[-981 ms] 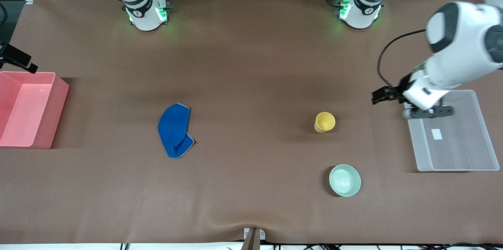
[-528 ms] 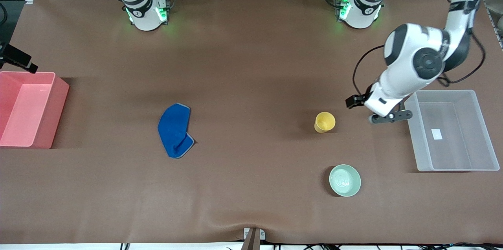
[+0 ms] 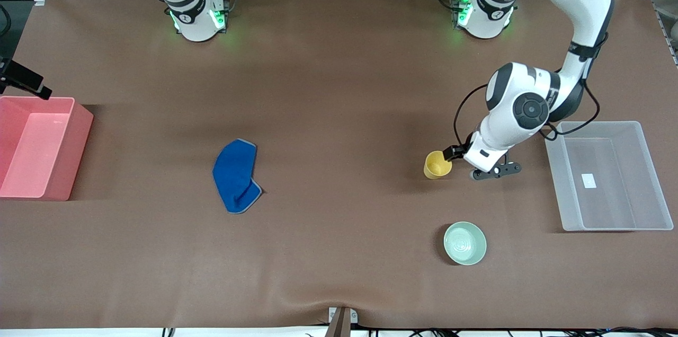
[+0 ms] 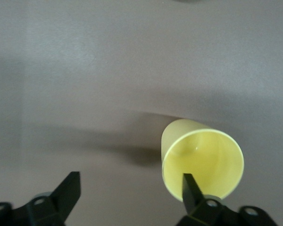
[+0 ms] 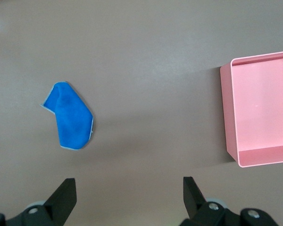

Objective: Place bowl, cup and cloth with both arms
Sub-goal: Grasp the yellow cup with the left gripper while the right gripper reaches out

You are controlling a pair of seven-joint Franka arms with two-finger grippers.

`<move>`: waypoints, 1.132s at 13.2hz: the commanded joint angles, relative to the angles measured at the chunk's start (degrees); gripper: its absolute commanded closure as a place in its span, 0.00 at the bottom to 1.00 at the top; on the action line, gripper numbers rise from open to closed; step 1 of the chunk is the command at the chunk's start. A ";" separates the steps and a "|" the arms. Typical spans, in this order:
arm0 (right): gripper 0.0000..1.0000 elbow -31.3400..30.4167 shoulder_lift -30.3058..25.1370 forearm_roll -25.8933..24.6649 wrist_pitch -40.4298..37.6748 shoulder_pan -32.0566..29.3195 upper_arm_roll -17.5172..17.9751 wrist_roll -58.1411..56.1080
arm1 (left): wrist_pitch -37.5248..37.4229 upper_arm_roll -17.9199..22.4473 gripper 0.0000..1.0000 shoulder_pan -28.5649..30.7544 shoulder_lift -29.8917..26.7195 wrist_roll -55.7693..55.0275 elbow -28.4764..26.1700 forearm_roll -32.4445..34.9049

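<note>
Front view: the left gripper (image 3: pixel 460 163) has swept from over the clear plastic bin (image 3: pixel 654 178) to the small yellow cup (image 3: pixel 437 164), fingers spread, both still above it. Right gripper (image 5: pixel 127 200) waits spread high by the pink bin, away from the royal-blue cloth (image 3: pixel 235 175); mint-green bowl (image 3: pixel 465 242) untouched, nearer the camera.

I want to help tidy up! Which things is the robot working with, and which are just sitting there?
For the job: cup, bowl, cloth, left tool open at the cup, right tool open, waiting high over the table.
Just there: pink bin, clear bin.
</note>
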 commanded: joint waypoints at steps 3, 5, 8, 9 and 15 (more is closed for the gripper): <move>0.00 1.01 1.02 1.14 -0.55 0.17 0.21 0.60 | 3.76 -0.01 0.43 -0.42 2.28 -2.72 0.36 1.48; 0.00 1.01 1.38 1.23 -0.55 0.17 0.21 0.60 | 4.03 -0.01 0.89 -0.60 2.54 -4.65 0.28 1.57; 0.00 0.92 3.39 1.32 -0.55 1.75 0.30 0.69 | 3.94 0.08 1.00 -0.95 2.72 -5.28 0.36 1.75; 0.00 0.92 4.44 1.32 -0.55 2.63 0.22 0.69 | 3.68 -0.01 1.00 -0.95 2.55 -5.28 0.62 1.75; 0.00 1.18 15.42 1.32 0.07 9.04 0.30 0.86 | -11.39 0.61 1.00 3.08 -0.62 -1.51 10.26 1.75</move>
